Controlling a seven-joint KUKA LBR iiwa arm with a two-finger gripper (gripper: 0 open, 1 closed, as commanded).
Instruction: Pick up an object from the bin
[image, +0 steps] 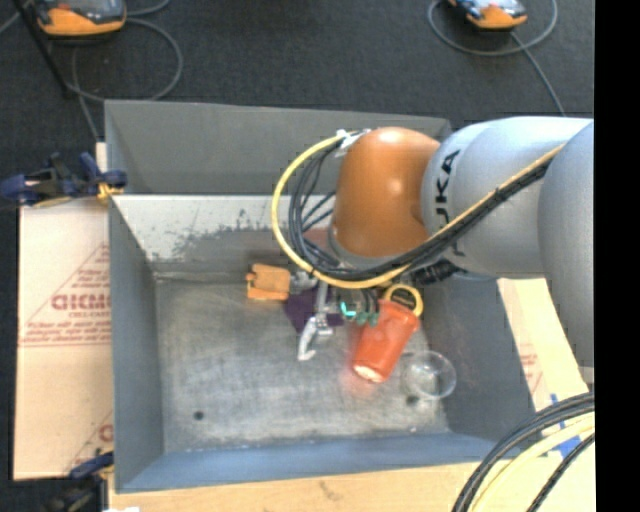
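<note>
**Gripper** (312, 342): silver, set low over the bin (130, 330) floor near its middle, a little toward the far wall. It hangs below the orange wrist cover (385, 190) of the arm (510, 200). Whether it is open or closed cannot be told. Nothing is seen held in it.

**Purple piece** (298, 308): small, dark and irregular in shape. It is the nearest thing to the gripper, just beside it on the far-wall side. The cables (296, 215) partly hide it. Whether it touches the gripper cannot be told.

**Orange block** (267, 284): small and boxy. It lies against the purple piece on the side toward the left wall, near the foot of the far wall.

**Red-orange cup** (382, 342): lies tipped over with its base toward the near wall. It is just beside the gripper on the right-wall side.

**Yellow ring** (404, 297): sits at the cup's far end, partly under the arm.

**Clear cup** (430, 375): transparent, lying close by the red-orange cup's base, toward the near right corner.
</note>
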